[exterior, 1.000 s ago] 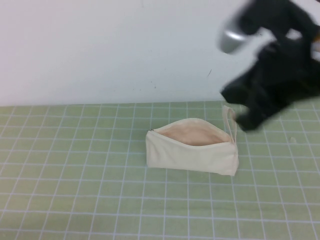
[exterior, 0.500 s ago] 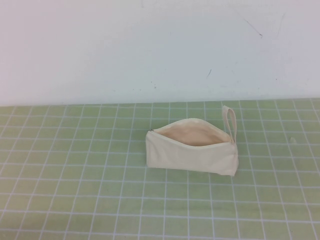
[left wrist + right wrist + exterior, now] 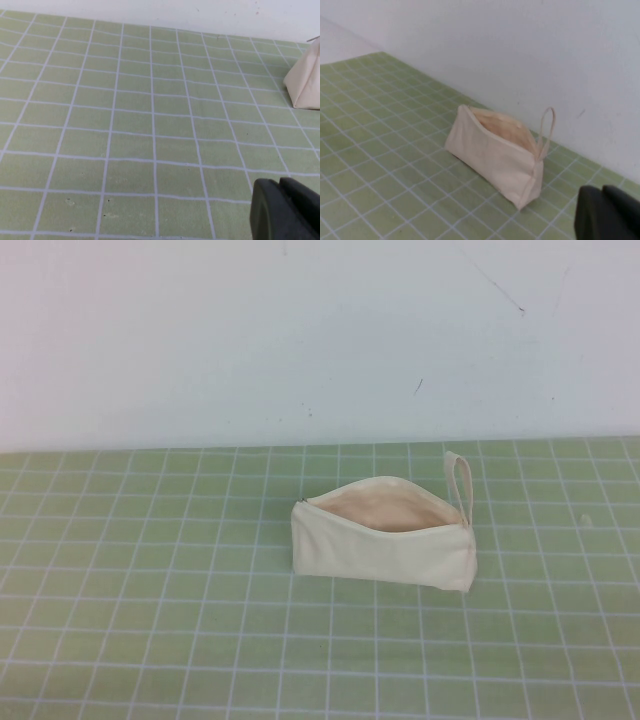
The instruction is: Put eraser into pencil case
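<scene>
The cream-white pencil case [image 3: 385, 552] lies on the green grid mat [image 3: 150, 590], unzipped, with its beige lining showing and its wrist loop [image 3: 460, 480] at the right end. It also shows in the right wrist view [image 3: 490, 155], and one end of it shows in the left wrist view [image 3: 306, 85]. The eraser is not visible in any view. Neither arm shows in the high view. My left gripper [image 3: 280, 187] is shut and empty, low over the mat to the left of the case. My right gripper [image 3: 602, 192] is shut and empty, back from the loop end of the case.
A white wall [image 3: 300, 340] rises right behind the mat's far edge. Nothing but the pencil case lies on the mat in these views.
One second ago my right arm was at the upper right of the high view, by the loop. It has drawn back out of that view. The pencil case has not moved.
</scene>
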Motion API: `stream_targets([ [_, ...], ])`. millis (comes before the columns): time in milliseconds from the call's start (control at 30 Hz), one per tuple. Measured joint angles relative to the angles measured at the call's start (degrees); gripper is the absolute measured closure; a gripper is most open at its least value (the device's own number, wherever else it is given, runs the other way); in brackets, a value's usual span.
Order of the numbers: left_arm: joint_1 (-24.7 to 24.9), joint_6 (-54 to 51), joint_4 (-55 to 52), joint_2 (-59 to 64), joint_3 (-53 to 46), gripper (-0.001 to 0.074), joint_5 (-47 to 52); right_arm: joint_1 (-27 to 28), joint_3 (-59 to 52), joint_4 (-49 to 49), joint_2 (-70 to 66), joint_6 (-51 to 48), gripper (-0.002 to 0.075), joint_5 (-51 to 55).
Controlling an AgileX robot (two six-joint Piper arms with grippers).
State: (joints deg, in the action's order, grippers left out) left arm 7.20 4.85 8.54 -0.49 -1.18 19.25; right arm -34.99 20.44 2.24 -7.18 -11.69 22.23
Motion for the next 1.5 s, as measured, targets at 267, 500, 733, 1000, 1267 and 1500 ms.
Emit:
stream_targets([
  [267,0.0,0.0,0.0,0.0,0.0,0.0736,0.0,17.9,-10.7,1.9,6.9,5.7,0.0727,-1.2],
  [500,0.0,0.0,0.0,0.0,0.0,0.0736,0.0,36.0,-16.9,1.8,7.8,6.1,0.0727,-3.7],
  [733,0.0,0.0,0.0,0.0,0.0,0.0736,0.0,40.9,-21.9,0.6,7.8,7.1,0.0727,-4.2],
  [1000,0.0,0.0,0.0,0.0,0.0,0.0736,0.0,40.9,-21.9,1.6,7.8,9.4,0.0727,-2.0],
  [1267,0.0,0.0,0.0,0.0,0.0,0.0736,0.0,39.7,-21.9,1.9,7.8,10.0,0.0727,-2.0],
  [1500,0.0,0.0,0.0,0.0,0.0,0.0736,0.0,39.2,-21.9,2.0,7.8,10.0,0.0727,-2.0],
])
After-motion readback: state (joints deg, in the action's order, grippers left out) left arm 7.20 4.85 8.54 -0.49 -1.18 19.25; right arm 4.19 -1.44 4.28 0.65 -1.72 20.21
